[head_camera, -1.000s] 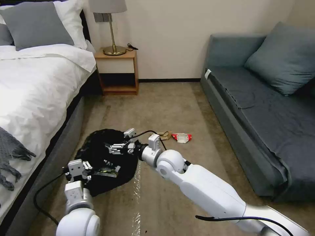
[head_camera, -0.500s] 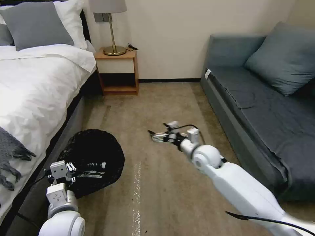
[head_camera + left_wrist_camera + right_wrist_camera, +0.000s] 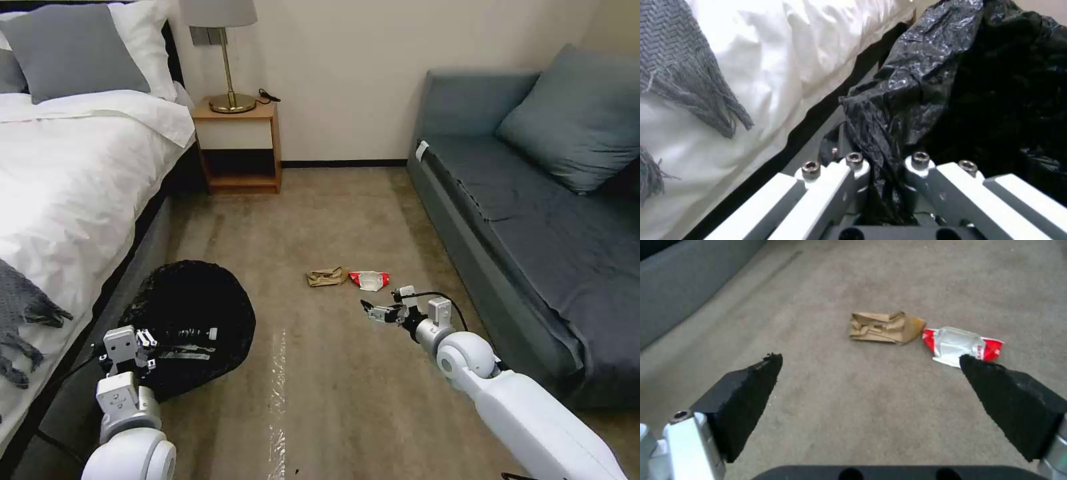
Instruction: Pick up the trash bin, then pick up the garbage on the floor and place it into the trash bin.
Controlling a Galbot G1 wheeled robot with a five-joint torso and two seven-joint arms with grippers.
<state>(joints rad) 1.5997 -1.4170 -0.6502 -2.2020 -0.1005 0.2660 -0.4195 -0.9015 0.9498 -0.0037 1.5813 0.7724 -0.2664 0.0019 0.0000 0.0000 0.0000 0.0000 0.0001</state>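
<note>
left gripper (image 3: 190, 341) pinches the bin (image 3: 190, 313) liner beside the bed (image 3: 60, 193). right gripper (image 3: 369, 310) hangs wide open, empty, near the paper scrap (image 3: 325, 277) and red wrapper (image 3: 370, 280) on the carpet (image 3: 333, 373).

Both arms are being seen as smooth, shiny white tubes with big round ball joints. A thin black cable is being looped at the 12 o'clock side of the right gripper (image 3: 369, 311). Its two fingers (image 3: 746, 396) are being covered in black, wedge-shaped pads. Silver screws are being shown on the pale links of the left gripper (image 3: 886, 186).
</note>
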